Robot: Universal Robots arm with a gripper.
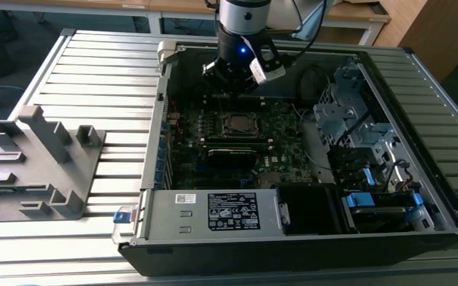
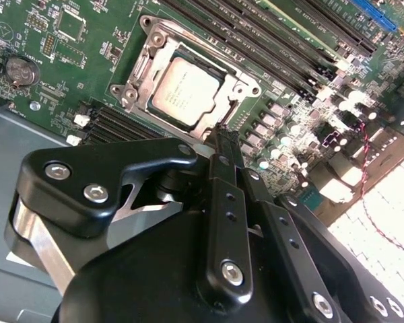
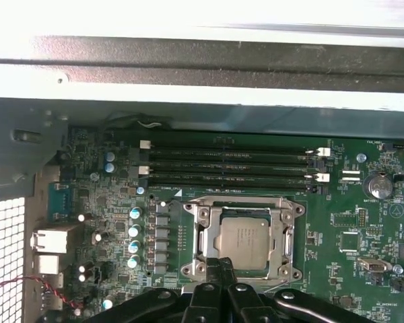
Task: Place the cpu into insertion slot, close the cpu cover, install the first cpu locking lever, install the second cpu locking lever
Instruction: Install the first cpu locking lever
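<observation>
In the exterior view, upper middle of the frame: black tool (image 1: 231, 88) on the arm, reaching down into an open computer case (image 1: 213, 238) that lies on a ribbed metal surface (image 1: 93, 65). Hangs just above the far edge of the insertion slot (image 1: 222, 119), near the middle of the green motherboard (image 1: 285, 137). Inside the slot, the cpu (image 1: 238, 124), seen as a small square. At the exterior view's left, well apart from the case, a grey moulded fixture (image 1: 38, 161) standing on the surface. In both wrist views, the tool (image 2: 223, 134) (image 3: 221, 266) clenched, fingers (image 2: 219, 202) pressed together with nothing visible between them, tips right at one edge of the slot (image 2: 151, 33) (image 3: 188, 215); touching the metal or just clear of it, cannot tell. Seated flat in the slot, the cpu (image 2: 185, 93) (image 3: 244, 242), pale silver-grey face up. Lying down flat around it, the cpu cover (image 2: 237, 94) (image 3: 207, 235), a silver frame with the chip showing through its cut-out middle. Just beside the slot on the side away from the tool in the first wrist view, long black memory slots (image 3: 229, 165) running parallel to its edge. Farther off on the board, a round coin battery (image 2: 20, 69) (image 3: 376, 185), well apart from the tool.
</observation>
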